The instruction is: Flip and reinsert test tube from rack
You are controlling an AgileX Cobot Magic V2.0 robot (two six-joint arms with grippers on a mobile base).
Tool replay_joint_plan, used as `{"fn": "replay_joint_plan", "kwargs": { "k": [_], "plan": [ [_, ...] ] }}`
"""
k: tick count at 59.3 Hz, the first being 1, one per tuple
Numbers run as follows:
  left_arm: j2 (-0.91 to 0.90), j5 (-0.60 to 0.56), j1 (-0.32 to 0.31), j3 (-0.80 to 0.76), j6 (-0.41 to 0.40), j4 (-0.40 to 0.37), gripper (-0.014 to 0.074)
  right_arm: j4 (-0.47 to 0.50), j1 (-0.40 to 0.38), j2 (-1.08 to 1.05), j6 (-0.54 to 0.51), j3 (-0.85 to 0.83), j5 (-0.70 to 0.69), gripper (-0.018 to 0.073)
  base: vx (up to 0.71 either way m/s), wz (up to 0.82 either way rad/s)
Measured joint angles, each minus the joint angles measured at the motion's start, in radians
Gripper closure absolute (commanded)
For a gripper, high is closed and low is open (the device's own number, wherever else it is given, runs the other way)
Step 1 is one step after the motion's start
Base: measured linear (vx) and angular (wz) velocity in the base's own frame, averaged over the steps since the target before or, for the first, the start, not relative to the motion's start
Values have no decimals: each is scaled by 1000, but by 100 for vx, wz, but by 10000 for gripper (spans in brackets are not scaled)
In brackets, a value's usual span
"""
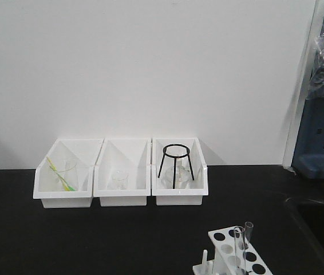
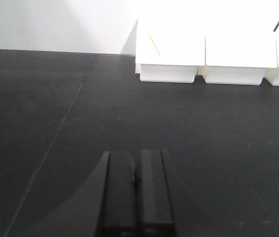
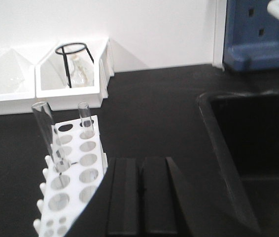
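Note:
The white rack (image 1: pixel 236 255) stands at the front right of the black table; it also shows in the right wrist view (image 3: pixel 73 173), left of my right gripper. Two clear test tubes stand in it: a taller one (image 3: pixel 48 133) leaning in a left-row hole and a shorter one (image 3: pixel 86 121) in a far right-row hole. In the front view they show as two tubes (image 1: pixel 243 238) side by side. My right gripper (image 3: pixel 140 163) is shut and empty, just right of the rack. My left gripper (image 2: pixel 135 155) is shut and empty over bare table.
Three white bins (image 1: pixel 122 172) line the back wall; the right one holds a black ring stand (image 1: pixel 175 163) and a flask, the others glassware. A black sink (image 3: pixel 258 148) lies right of my right gripper. A blue unit (image 1: pixel 322 137) stands at the far right.

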Motion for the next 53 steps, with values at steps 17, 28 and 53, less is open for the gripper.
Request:
{"fn": "replay_joint_plan", "kwargs": {
  "k": [17, 28, 53],
  "plan": [
    [0, 0, 0, 0, 0, 0, 603, 34, -57, -366, -19, 257, 1, 571, 0, 0],
    [0, 0, 0, 0, 0, 0, 603, 34, -59, -379, -19, 265, 5, 571, 0, 0],
    [0, 0, 0, 0, 0, 0, 603, 34, -62, -381, -19, 265, 5, 571, 0, 0]
  ]
}}
